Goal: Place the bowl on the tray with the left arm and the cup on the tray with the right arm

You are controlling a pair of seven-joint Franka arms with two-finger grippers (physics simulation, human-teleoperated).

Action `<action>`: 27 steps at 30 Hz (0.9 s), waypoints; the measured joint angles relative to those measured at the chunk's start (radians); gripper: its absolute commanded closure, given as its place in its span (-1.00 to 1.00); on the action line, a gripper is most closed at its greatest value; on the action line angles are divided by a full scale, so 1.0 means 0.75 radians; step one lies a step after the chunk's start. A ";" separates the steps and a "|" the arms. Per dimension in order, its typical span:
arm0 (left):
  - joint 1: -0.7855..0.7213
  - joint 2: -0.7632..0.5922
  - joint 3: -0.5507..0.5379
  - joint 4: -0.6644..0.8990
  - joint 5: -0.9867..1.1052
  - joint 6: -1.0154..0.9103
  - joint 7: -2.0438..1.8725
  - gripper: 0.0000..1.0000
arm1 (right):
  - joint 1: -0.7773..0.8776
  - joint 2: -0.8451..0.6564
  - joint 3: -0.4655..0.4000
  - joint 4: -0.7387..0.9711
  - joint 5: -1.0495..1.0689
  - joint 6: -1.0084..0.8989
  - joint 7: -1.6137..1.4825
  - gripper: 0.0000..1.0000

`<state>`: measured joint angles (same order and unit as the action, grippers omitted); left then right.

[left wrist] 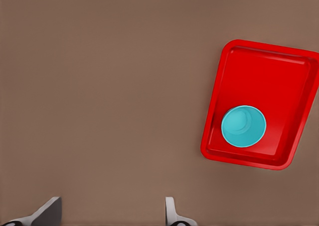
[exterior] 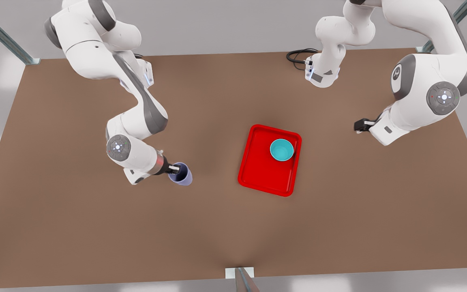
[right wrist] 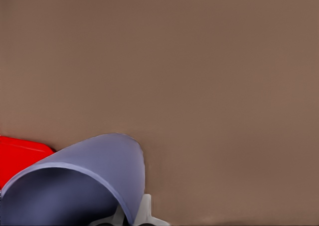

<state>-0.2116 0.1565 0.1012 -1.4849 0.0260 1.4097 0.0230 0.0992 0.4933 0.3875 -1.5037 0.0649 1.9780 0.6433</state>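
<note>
- My right gripper (exterior: 175,168) was at the cup (exterior: 181,174), on the front view's left, well apart from the tray (exterior: 258,170); one finger sat inside the rim and one outside, pinched on the wall.
- In the right wrist view the cup (right wrist: 94,171) filled the near corner, its mouth open toward the camera, with a finger (right wrist: 144,211) pressed against the outer wall; a red tray corner (right wrist: 20,153) showed behind it.
- I could not tell whether the cup was off the table (exterior: 95,227) or resting on it.
- The bowl (exterior: 281,149) sat upright inside the tray, near the rim on the front view's right; that half looked done.
- My left gripper (exterior: 361,125) waited off to the front view's right, away from the tray; its fingers (left wrist: 47,211) stood wide apart with nothing between them.
- From the left wrist view, the bowl (left wrist: 243,125) was in one end of the tray (left wrist: 279,71), with the other end bare.
- To do this step well, I judged: keep the pinch firm, lift clear of the rim, carry across to the bare end.
- Risk as I saw it: a one-wall grip lets the cup swing or tilt, so move slowly and set it down away from the bowl.
</note>
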 measured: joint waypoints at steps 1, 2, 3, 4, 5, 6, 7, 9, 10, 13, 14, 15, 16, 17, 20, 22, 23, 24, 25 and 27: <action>-0.003 0.000 0.000 0.000 0.000 0.000 0.000 -1.00 | 0.042 0.074 0.014 0.089 -0.041 0.008 0.089 0.57; -0.003 0.000 0.000 0.000 0.000 0.000 0.000 -1.00 | 0.062 0.109 0.028 0.112 -0.042 0.092 0.105 0.57; -0.002 0.000 0.000 0.000 0.000 0.000 0.000 -1.00 | 0.069 0.116 0.065 0.120 -0.041 0.139 0.106 0.57; -0.002 0.000 0.000 0.000 0.000 0.000 0.000 -1.00 | 0.120 0.122 0.084 0.158 -0.045 0.148 0.106 0.57; -0.002 0.000 0.000 0.000 0.000 0.000 0.000 -1.00 | 0.165 0.131 0.083 0.186 -0.047 0.148 0.107 0.57; -0.003 0.000 0.000 0.000 0.000 0.001 0.000 -1.00 | 0.220 0.151 0.061 0.242 -0.054 0.145 0.107 0.57; -0.002 0.000 0.000 0.000 0.000 0.002 0.000 -1.00 | 0.256 0.171 0.039 0.306 -0.052 0.136 0.105 0.57; -0.002 0.002 0.002 0.000 0.000 0.001 0.000 -1.00 | 0.316 0.231 0.021 0.411 -0.046 0.139 0.105 0.57; -0.002 0.002 0.002 0.000 0.000 0.002 0.000 -1.00 | 0.337 0.269 0.010 0.461 -0.042 0.139 0.105 0.57; -0.002 0.002 0.002 0.000 0.000 0.002 0.000 -1.00 | 0.359 0.321 0.019 0.509 -0.039 0.153 0.105 0.57; -0.001 0.002 0.002 0.000 0.000 0.002 0.000 -1.00 | 0.386 0.333 0.019 0.509 -0.039 0.167 0.105 0.57; 0.001 0.004 0.002 0.000 0.000 0.002 0.000 -1.00 | 0.418 0.344 0.011 0.511 -0.041 0.175 0.104 0.57; 0.000 0.006 0.002 0.000 0.000 0.002 0.000 -1.00 | 0.460 0.368 -0.002 0.539 -0.042 0.175 0.104 0.57; -0.001 0.007 0.002 0.000 0.000 0.002 0.000 -1.00 | 0.524 0.416 -0.059 0.611 -0.042 0.166 0.104 0.57; 0.000 0.010 0.002 -0.002 0.000 0.000 0.000 -1.00 | 0.591 0.536 -0.104 0.698 -0.041 0.176 0.104 0.57; 0.000 0.012 0.002 -0.002 0.000 0.000 0.000 -1.00 | 0.610 0.597 -0.131 0.699 -0.042 0.174 0.096 0.57; 0.000 0.014 0.002 -0.002 0.000 0.000 0.000 -1.00 | 0.612 0.632 -0.132 0.703 -0.042 0.178 0.084 0.57; 0.000 0.014 0.002 -0.002 0.000 0.000 -0.001 -1.00 | 0.618 0.646 -0.132 0.706 -0.041 0.192 0.082 0.57; 0.000 0.014 0.002 -0.002 0.000 0.000 0.000 -1.00 | 0.621 0.652 -0.132 0.723 -0.043 0.175 0.078 0.57; 0.000 0.014 0.002 -0.002 0.000 0.000 0.000 -1.00 | 0.672 0.730 -0.136 0.877 -0.052 0.061 0.071 0.57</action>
<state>-0.2117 0.1673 0.1027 -1.4864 0.0260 1.4097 0.0230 0.6030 1.0405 0.2852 -0.8461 0.0258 2.0234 0.6963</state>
